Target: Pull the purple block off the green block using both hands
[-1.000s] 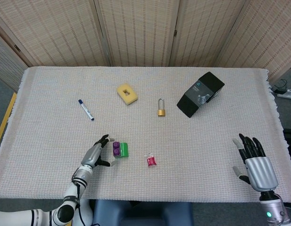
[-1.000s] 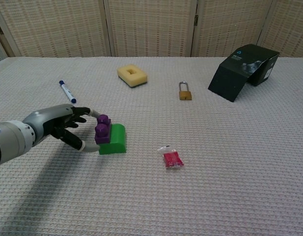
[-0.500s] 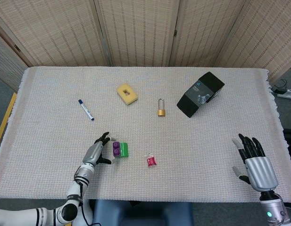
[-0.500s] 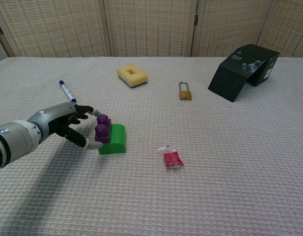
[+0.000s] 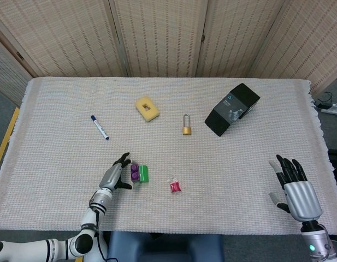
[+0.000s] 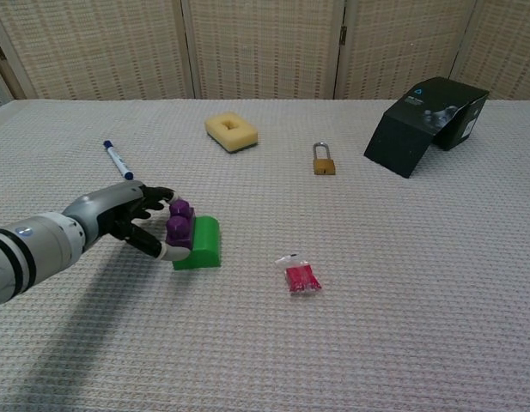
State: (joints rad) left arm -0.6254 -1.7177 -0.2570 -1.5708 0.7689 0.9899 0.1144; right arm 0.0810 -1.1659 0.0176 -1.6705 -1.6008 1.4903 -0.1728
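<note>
Left hand (image 6: 127, 219) covers the near-left side of the purple block (image 6: 179, 225), so contact between fingers and block can't be confirmed in either view. Left forearm runs off the chest view's left edge. Right hand (image 5: 296, 188) shows only in the head view, wrist cut by the bottom edge. Print on the black box (image 5: 232, 109) and the red packet (image 6: 301, 276) too small to read.
</note>
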